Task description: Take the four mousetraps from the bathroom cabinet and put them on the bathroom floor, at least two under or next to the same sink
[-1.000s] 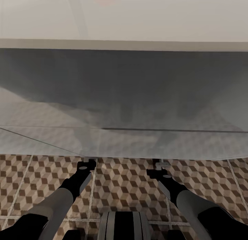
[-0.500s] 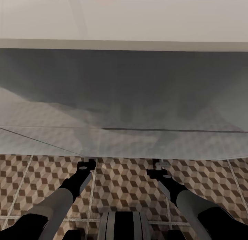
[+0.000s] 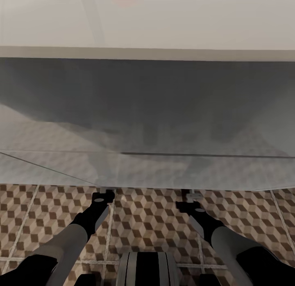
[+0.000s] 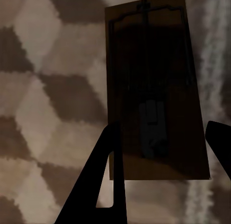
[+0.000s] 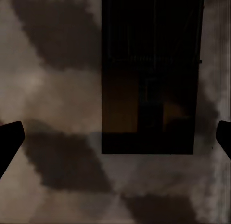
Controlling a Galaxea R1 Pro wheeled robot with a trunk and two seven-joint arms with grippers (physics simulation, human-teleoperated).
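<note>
On the bathroom floor (image 3: pixel 151 220), two mousetraps (image 4: pixel 156 89) (image 5: pixel 151 74) are lying flat under the partly open left tool (image 4: pixel 161 151) and wide-open right tool (image 5: pixel 115 137), so two seem to be waiting

Two mousetraps visible. Off my left wrist camera there's a mousetrap (image 4: pixel 156 89), a flat dark-brown rectangular board with thin wire parts on top, lying flat on the cube-pattern bathroom floor (image 4: pixel 43 89) right beside a pale grout line. Off my right wrist camera there's a second mousetrap (image 5: pixel 150 74), same dark board, also flat on the tiles, part of it cut off at the frame edge. From my head camera the brown, beige and white floor tiles stretch out below.
</note>
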